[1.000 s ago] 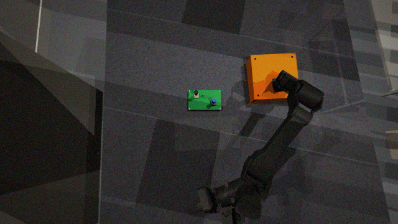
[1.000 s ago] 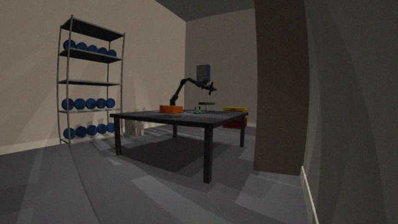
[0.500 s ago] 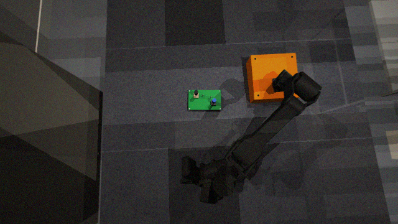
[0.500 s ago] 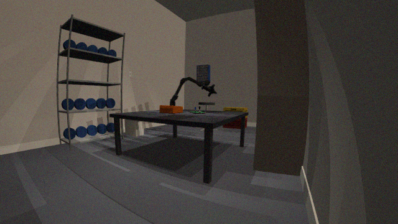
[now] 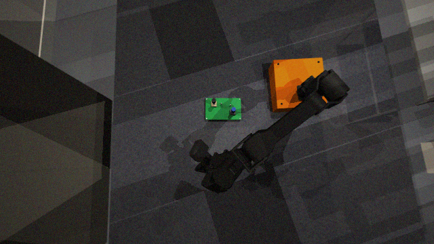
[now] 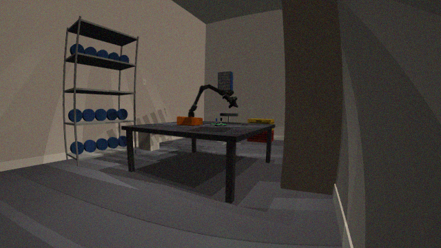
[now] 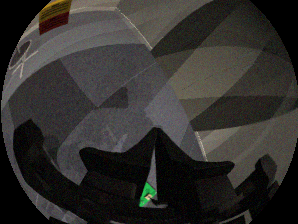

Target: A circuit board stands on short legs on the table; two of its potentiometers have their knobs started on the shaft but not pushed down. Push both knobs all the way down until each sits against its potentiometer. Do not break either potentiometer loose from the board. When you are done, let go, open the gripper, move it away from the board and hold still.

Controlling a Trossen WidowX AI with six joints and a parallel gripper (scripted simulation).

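The green circuit board (image 5: 224,114) (image 6: 220,124) stands on the dark table (image 6: 193,131). A black knob (image 5: 213,101) sits at its back left and a blue knob (image 5: 233,110) at its right side. My gripper (image 5: 199,151) (image 6: 235,102) (image 7: 156,131) is shut with nothing between the fingers. It hangs high above the table, off the board's front edge. In the wrist view a small patch of the green board (image 7: 147,195) shows low between the finger bases. I cannot tell how far down either knob sits.
The arm's orange base block (image 5: 288,78) (image 6: 189,120) stands right of the board. A yellow and red crate (image 6: 260,121) lies behind the table. A metal shelf with blue balls (image 6: 100,114) stands at the left wall, a wide pillar (image 6: 310,96) at the right.
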